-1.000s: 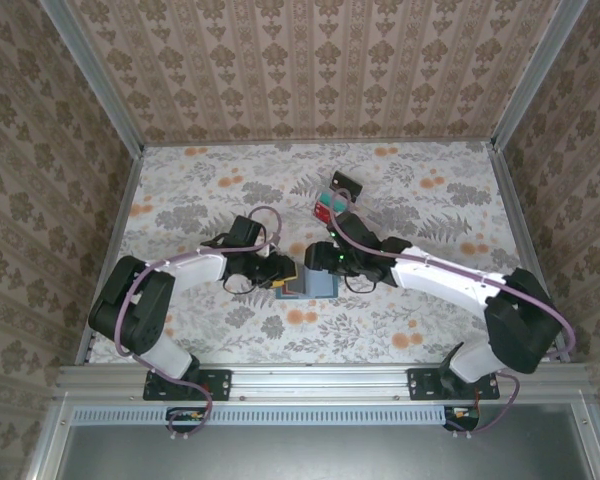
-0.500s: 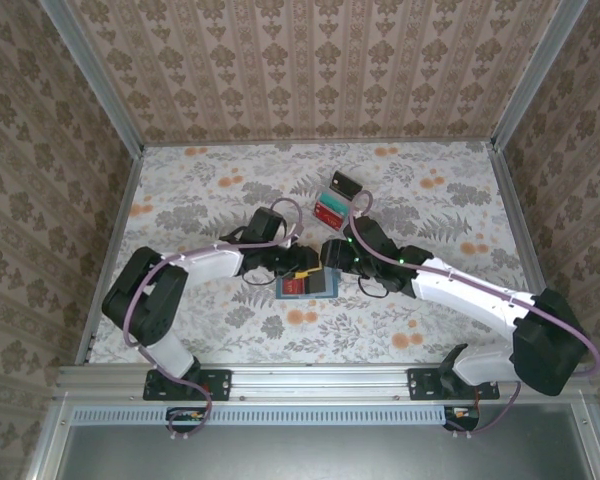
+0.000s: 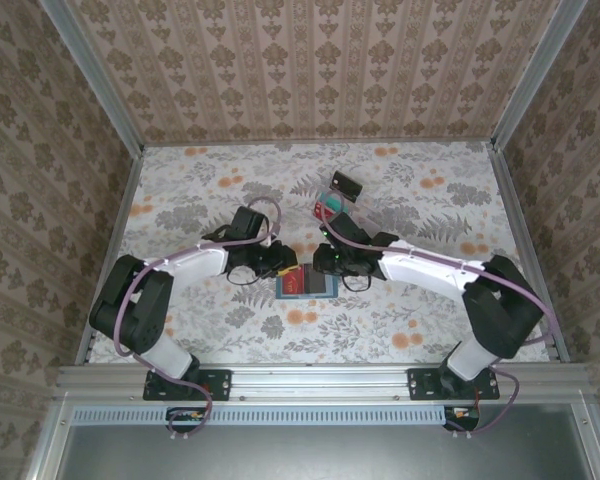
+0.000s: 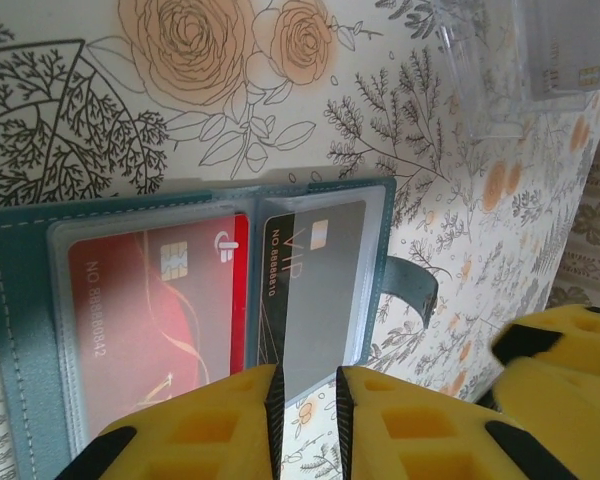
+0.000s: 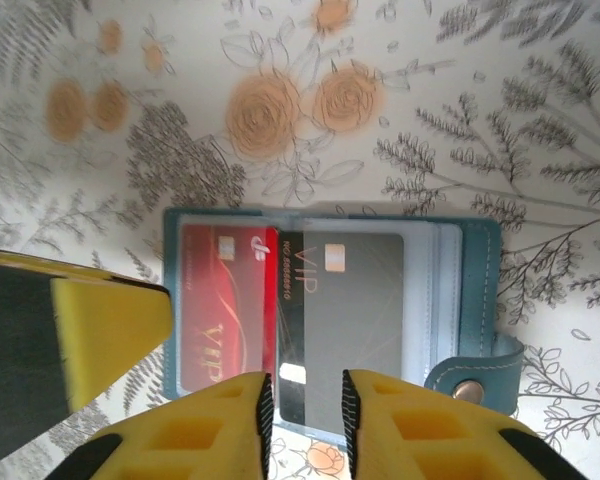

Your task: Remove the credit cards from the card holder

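The teal card holder [image 3: 322, 290] lies open on the floral table. Its clear sleeves hold a red card [image 4: 150, 320] and beside it a dark grey card marked VIP [image 4: 315, 290]. Seen from the right wrist, the red card [image 5: 225, 300] is on the left, the grey card [image 5: 360, 320] on the right, and the snap strap [image 5: 470, 375] beyond it. My left gripper [image 4: 305, 420] stands narrowly open at the grey card's edge, pinching nothing. My right gripper [image 5: 305, 420] stands the same way. In the top view both grippers [image 3: 288, 270] [image 3: 325, 266] meet at the holder's far edge.
A clear plastic box [image 3: 330, 208] with red and teal contents sits behind the holder, and a small dark object [image 3: 346, 184] lies beyond it. The box [image 4: 540, 60] also shows in the left wrist view. Patterned walls enclose the table on three sides.
Both grippers' jaws have narrowed. The holder's red card, hidden a second ago, now shows. Both arms swung right, then came back to the holder's far edge.
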Controlling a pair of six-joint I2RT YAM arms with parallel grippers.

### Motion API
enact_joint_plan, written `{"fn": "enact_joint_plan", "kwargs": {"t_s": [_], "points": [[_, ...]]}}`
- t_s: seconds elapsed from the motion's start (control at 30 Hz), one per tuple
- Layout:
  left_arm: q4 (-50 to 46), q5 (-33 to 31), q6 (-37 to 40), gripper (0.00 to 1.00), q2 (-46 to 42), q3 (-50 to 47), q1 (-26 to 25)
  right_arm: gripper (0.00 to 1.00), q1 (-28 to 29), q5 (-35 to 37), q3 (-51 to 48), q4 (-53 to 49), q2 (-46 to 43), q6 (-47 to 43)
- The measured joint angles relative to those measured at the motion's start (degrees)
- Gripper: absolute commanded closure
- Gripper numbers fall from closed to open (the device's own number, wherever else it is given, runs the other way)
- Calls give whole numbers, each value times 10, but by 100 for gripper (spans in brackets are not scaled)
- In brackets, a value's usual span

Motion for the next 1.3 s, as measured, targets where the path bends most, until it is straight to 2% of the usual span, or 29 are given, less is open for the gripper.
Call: {"fn": "enact_joint_plan", "kwargs": {"t_s": [0.23,0.53,0.83,1.3], "points": [[3,2,0,77,14,0,-13,77,12,-19,59,-47,81,-11],[16,10,-2,74,45,0,-28,82,14,-10,62,-90,91,-11],[31,18,-5,72,64,0,-30,78,1,-10,55,-89,100,-3],[35,10,-10,70,70,0,-37,78,-1,-13,47,-87,116,0]]}}
